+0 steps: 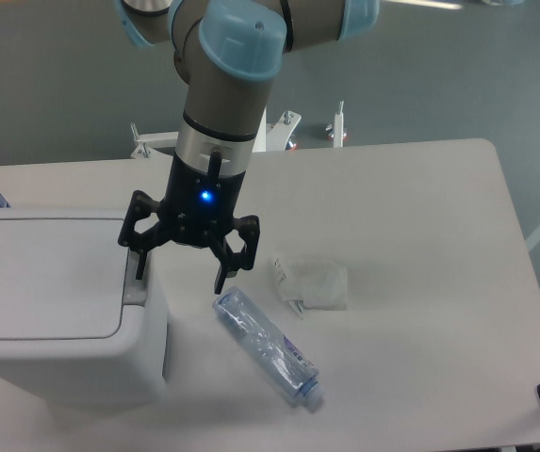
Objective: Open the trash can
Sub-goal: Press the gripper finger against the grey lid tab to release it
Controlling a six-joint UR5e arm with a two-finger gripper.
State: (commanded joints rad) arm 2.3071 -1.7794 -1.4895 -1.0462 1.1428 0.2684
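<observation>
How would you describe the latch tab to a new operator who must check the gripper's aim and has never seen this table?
Find the trash can, the big white bin at the table's left end. On the right edge of its flat lid sits the latch tab, a small grey strip under the open gripper's finger nearest the bin. It is the only grey part on the white bin.

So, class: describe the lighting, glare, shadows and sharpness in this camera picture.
Fixed camera: soft, even overhead light, with faint shadows on the table under the gripper and beside the trash can. The white lid looks slightly washed out. A blue LED glows on the gripper body. The plastic bottle shows small highlights. The whole image is mildly soft.
</observation>
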